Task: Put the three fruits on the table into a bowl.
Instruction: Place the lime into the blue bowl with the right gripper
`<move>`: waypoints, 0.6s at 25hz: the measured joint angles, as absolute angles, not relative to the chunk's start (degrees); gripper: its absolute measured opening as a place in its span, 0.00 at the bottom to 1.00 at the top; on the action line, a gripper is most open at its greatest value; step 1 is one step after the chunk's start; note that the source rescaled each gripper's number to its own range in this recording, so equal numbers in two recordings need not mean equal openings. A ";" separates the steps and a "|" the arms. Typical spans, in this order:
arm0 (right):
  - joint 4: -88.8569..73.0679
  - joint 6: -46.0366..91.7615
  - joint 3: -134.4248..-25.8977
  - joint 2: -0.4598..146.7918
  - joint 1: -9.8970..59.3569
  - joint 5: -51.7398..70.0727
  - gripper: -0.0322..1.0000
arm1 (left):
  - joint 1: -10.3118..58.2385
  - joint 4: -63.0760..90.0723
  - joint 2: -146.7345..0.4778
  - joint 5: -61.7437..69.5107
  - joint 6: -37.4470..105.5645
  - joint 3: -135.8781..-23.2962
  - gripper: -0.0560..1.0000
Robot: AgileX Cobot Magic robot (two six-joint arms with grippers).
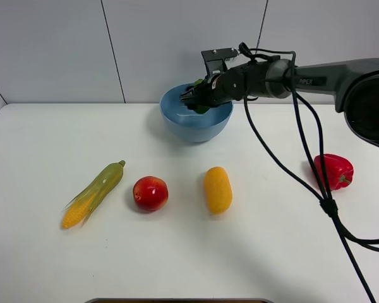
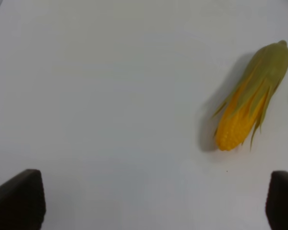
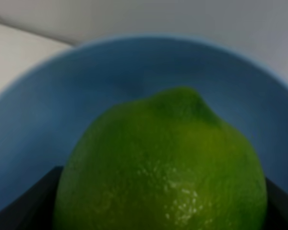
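My right gripper (image 1: pixel 196 99) is shut on the green lime (image 3: pixel 163 167) and holds it over the inside of the light blue bowl (image 1: pixel 177 123) at the back of the white table (image 1: pixel 189 252). The lime (image 1: pixel 200 107) is mostly hidden by the fingers in the high view. The bowl (image 3: pixel 62 105) fills the right wrist view behind the lime. The red apple (image 1: pixel 150 193) and the yellow-orange mango-like fruit (image 1: pixel 217 189) lie side by side on the table in front of the bowl. My left gripper (image 2: pixel 153 201) is open and empty over bare table near the corn.
A green-husked corn cob (image 1: pixel 93 194) lies left of the apple; it also shows in the left wrist view (image 2: pixel 252 108). A red bell pepper (image 1: pixel 333 171) sits at the right. Black cables (image 1: pixel 303 170) hang from the right arm across the right side.
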State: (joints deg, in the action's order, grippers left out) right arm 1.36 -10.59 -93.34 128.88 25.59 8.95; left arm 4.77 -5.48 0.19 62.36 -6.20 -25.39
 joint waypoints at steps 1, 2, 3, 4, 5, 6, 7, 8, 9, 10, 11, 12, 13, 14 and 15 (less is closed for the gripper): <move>1.43 -10.59 -93.34 129.52 25.59 8.21 0.20 | 4.77 -5.48 0.19 62.36 -6.20 -25.39 0.78; 1.59 -10.59 -93.34 130.07 25.59 7.68 0.20 | 4.77 -5.48 0.19 62.36 -6.20 -25.39 0.78; 1.63 -10.59 -93.34 130.61 25.59 7.27 0.20 | 4.77 -5.54 0.19 62.36 -6.20 -25.39 0.78; 1.77 -10.59 -93.34 130.89 25.59 7.08 0.20 | 4.77 -5.54 0.19 62.36 -6.20 -25.39 0.78; 1.84 -10.59 -93.34 131.17 25.59 7.07 0.20 | 4.77 -5.54 0.19 62.36 -6.20 -25.39 0.78; 2.21 -10.59 -93.34 131.34 25.59 6.96 0.20 | 4.77 -5.54 0.19 62.36 -6.20 -25.39 0.78; 2.50 -10.59 -93.34 131.58 25.59 6.27 0.20 | 4.77 -5.54 0.19 62.36 -6.20 -25.39 0.78; 2.69 -10.59 -93.34 131.64 25.59 5.58 0.20 | 4.77 -5.54 0.19 62.36 -6.20 -25.39 0.78; 2.69 -10.59 -93.34 131.71 25.59 5.33 0.20 | 4.77 -5.59 0.19 62.36 -6.20 -25.39 0.78; 2.80 -10.59 -93.34 131.71 25.59 5.21 0.20 | 4.77 -5.59 0.19 62.36 -6.20 -25.39 0.78; 2.86 -10.59 -93.34 131.71 25.59 5.08 0.20 | 4.77 -5.59 0.19 62.36 -6.13 -25.39 0.78; 2.86 -10.59 -93.34 131.71 25.59 4.87 0.20 | 4.77 -5.59 0.19 62.36 -6.13 -25.39 0.78; 2.86 -10.59 -93.34 131.71 25.59 4.75 0.20 | 4.77 -5.59 0.19 62.36 -6.13 -25.39 0.78; 2.86 -10.59 -93.34 131.71 25.59 4.70 0.20 | 4.77 -5.59 0.19 62.36 -6.13 -25.39 0.78; 2.86 -10.59 -93.34 131.71 25.59 4.70 0.20 | 4.77 -5.59 0.19 62.36 -6.13 -25.39 0.78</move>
